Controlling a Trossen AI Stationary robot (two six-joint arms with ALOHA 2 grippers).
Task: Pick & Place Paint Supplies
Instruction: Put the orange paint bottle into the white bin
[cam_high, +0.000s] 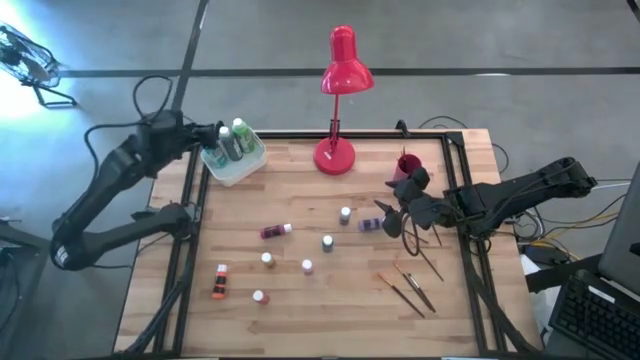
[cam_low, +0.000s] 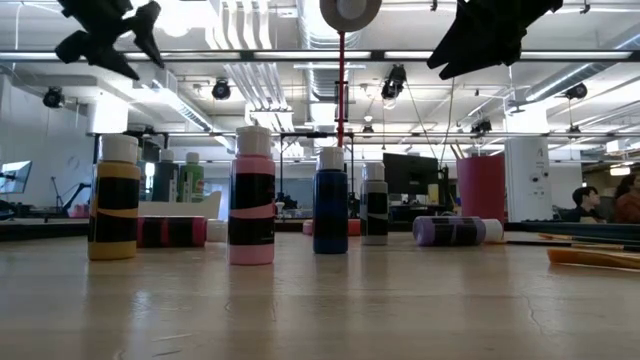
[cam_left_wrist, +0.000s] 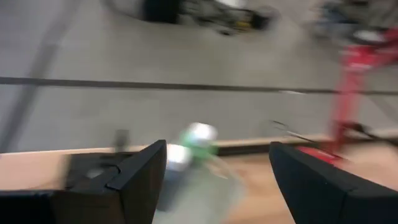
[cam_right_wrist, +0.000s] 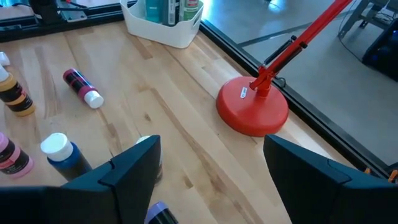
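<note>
Reading the surface as a dial seen from above, with 12 at the lamp's edge:

- An orange paint bottle lies on its side at 7 o'clock, nearest the front edge. A small white-capped bottle stands just beside it, toward 6.
- Thin wooden-handled paintbrushes lie loose at 5 o'clock, well apart from the bottles.
- Four more white-capped bottles stand scattered round the centre. From table height the closest of the standing ones show as orange, pink and blue.
- A magenta bottle with a white cap lies on its side a little toward 9 o'clock of the centre.
- A purple bottle with a white cap lies on its side at 3 o'clock.
- The right tool hangs raised above the surface, over that purple bottle. Its fingers stand apart and clamp nothing.
- A tall red cup stands at 2 o'clock, near the right tool.
- A red desk lamp has its round base at 12 o'clock.
- A white plastic bin sits at the 11 o'clock corner, with green white-capped bottles upright inside.
- The left tool hovers just off the bin's 9 o'clock side. Its fingers are spread apart with nothing between them.
</note>
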